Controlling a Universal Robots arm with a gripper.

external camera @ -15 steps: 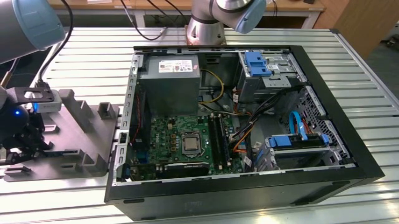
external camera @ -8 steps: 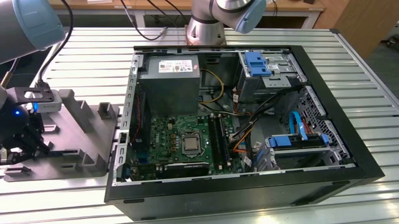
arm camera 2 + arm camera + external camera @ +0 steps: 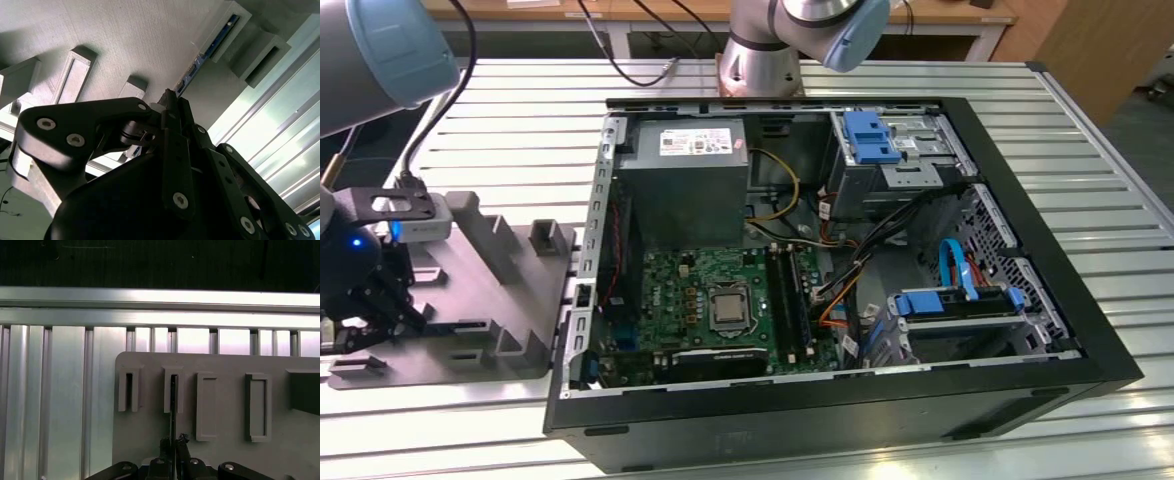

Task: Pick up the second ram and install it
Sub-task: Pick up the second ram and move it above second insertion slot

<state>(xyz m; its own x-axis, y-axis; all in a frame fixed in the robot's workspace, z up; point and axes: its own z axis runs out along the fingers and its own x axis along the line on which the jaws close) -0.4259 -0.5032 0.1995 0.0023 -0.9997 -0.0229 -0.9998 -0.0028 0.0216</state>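
The gripper (image 3: 172, 446) is pressed together on the near end of the ram (image 3: 173, 400), pinching it between the fingertips. The ram stands on edge and runs away from the gripper, its far end seated in a slotted block of the grey holder (image 3: 142, 440). In the second wrist view the ram (image 3: 207, 52) shows a dark blue-green face with small parts along it. Other blocks stand beside that one on the holder. The holder lies on the ribbed metal table (image 3: 65, 390).

In the exterior view the holder (image 3: 480, 280) lies just beside the open case (image 3: 854, 410), at the exterior view's left. A small blue light (image 3: 358, 240) glows on the wrist above the holder. Inside the case, the green board (image 3: 707, 290) lies nearest, with long black slots (image 3: 787, 295) along its side. Blue drive brackets (image 3: 958, 303) and a blue cable (image 3: 958, 265) sit toward the exterior view's right. Farther back is the grey power supply (image 3: 680, 190). It carries a white label (image 3: 691, 143) whose print I cannot make out. Beyond the case stands the arm's base (image 3: 761, 65), with black cables (image 3: 627, 65) trailing over the table.
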